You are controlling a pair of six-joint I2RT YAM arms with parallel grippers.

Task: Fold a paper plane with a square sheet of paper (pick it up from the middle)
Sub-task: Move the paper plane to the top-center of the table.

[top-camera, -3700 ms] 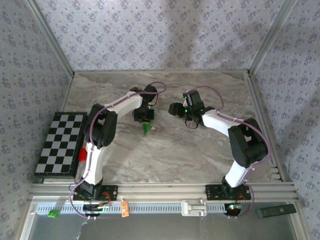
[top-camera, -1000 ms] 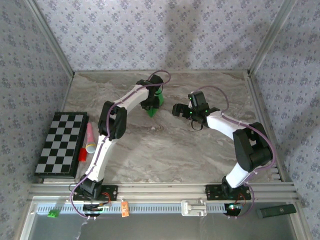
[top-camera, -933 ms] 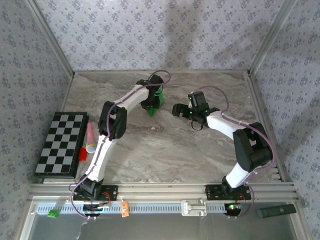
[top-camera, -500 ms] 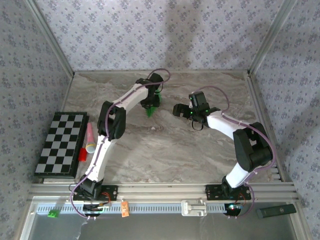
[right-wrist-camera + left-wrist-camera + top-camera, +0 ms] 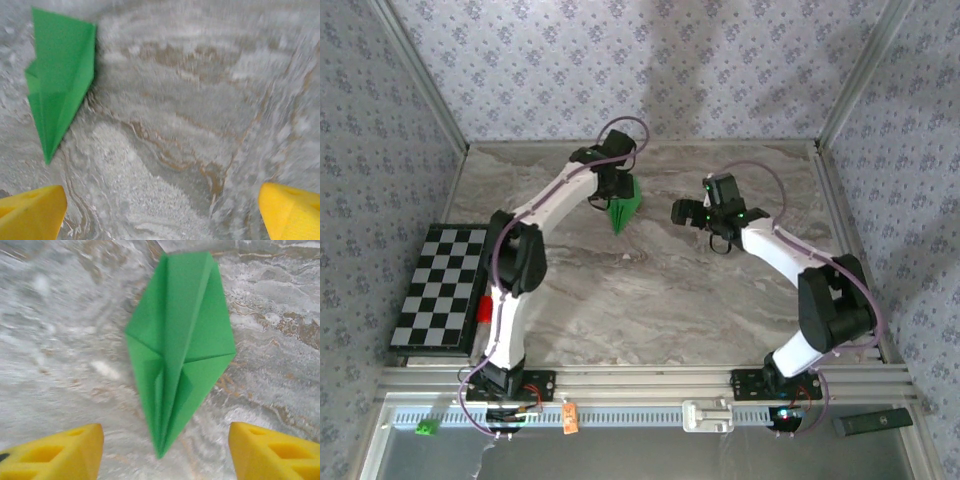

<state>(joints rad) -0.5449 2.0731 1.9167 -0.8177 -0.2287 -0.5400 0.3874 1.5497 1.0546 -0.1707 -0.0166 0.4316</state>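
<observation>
The square sheet of paper is folded into a slim green paper plane (image 5: 623,212) that lies flat on the marble table, its point toward the near side. In the left wrist view the paper plane (image 5: 180,345) shows a centre crease and lies free. My left gripper (image 5: 165,452) hovers open over its point, yellow fingertips (image 5: 55,455) wide apart on either side without touching it. From above, the left gripper (image 5: 611,180) sits just behind the plane. My right gripper (image 5: 682,212) is open to the plane's right with nothing between its fingers; its wrist view has the plane (image 5: 60,90) at upper left.
A black-and-white checkered board (image 5: 440,285) lies at the table's left edge, with a small red object (image 5: 480,310) beside it. Patterned walls close the back and sides. A tiny green cube (image 5: 424,428) and a black bar (image 5: 872,421) sit on the near rail.
The left gripper has opened and let go of the plane, which now lies on the table. The left arm has risen and moved toward the far side; the right gripper shifted slightly away.
</observation>
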